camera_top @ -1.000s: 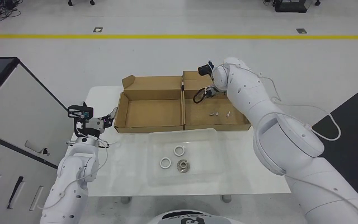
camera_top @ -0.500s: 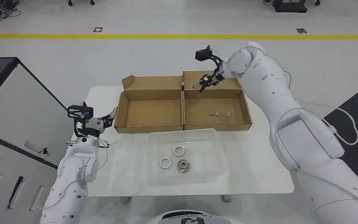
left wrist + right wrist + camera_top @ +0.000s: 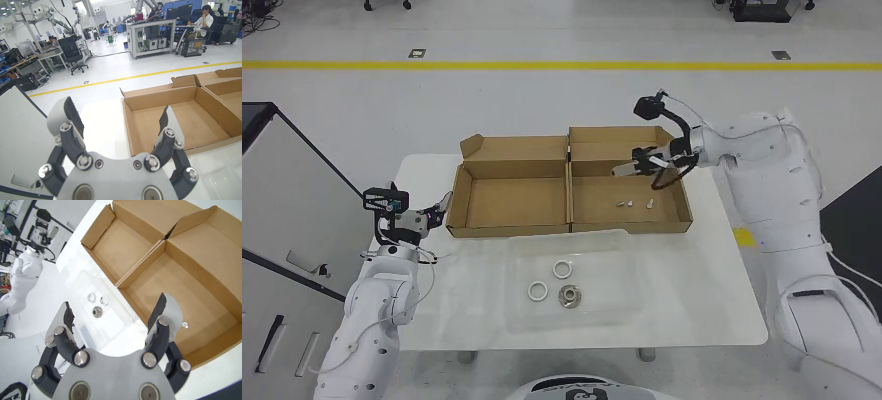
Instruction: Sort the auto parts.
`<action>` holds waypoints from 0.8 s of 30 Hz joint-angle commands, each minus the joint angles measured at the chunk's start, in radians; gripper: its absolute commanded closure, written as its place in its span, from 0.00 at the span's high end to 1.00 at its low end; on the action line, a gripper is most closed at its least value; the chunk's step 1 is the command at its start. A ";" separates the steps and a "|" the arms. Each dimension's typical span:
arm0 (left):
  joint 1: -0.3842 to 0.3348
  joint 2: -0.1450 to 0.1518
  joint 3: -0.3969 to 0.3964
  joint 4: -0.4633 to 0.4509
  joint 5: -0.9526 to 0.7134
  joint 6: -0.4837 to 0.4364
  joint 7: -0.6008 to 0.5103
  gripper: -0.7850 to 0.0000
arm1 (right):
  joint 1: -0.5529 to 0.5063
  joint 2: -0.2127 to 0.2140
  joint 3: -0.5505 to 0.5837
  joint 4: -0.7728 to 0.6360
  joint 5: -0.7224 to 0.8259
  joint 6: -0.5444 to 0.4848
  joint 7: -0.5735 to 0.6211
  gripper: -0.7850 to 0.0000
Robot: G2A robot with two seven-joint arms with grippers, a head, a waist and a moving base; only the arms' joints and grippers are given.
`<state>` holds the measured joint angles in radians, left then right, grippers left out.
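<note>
1. Two open cardboard boxes sat side by side at the 12 o'clock side of the table (image 3: 692,290): the left box (image 3: 512,200) and the right box (image 3: 597,205), their walls touching.
2. Three small pale parts (image 3: 623,202) lay on the right box's floor, close together near the middle.
3. A clear tray (image 3: 622,240) lay at 6 o'clock of the boxes. It held two white rings (image 3: 563,268) and a flanged metal hub (image 3: 568,295).
4. The right pincer (image 3: 115,302) hung above the right box near its 12 o'clock wall, spread wide and holding nothing.
5. The left pincer (image 3: 118,108) stood at 9 o'clock of the left box, at the table's edge, also spread wide and holding nothing.
</note>
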<state>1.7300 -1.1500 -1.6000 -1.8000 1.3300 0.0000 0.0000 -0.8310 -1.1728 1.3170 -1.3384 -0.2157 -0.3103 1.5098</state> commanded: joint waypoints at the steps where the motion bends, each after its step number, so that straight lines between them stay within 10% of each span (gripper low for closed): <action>1: 0.000 0.000 0.000 0.000 0.000 0.000 0.000 1.00 | -0.065 0.022 0.066 -0.050 0.081 0.023 0.023 1.00; 15: 0.000 0.000 0.000 0.000 0.000 0.000 0.000 1.00 | -0.254 0.166 0.196 -0.103 0.528 0.026 0.026 1.00; 24: 0.000 0.000 0.000 0.000 0.000 0.000 0.000 1.00 | -0.254 0.166 0.196 -0.103 0.528 0.026 0.026 1.00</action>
<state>1.7300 -1.1500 -1.6000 -1.8000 1.3300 0.0000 0.0000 -1.0849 -1.0071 1.5127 -1.4411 0.3128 -0.2847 1.5359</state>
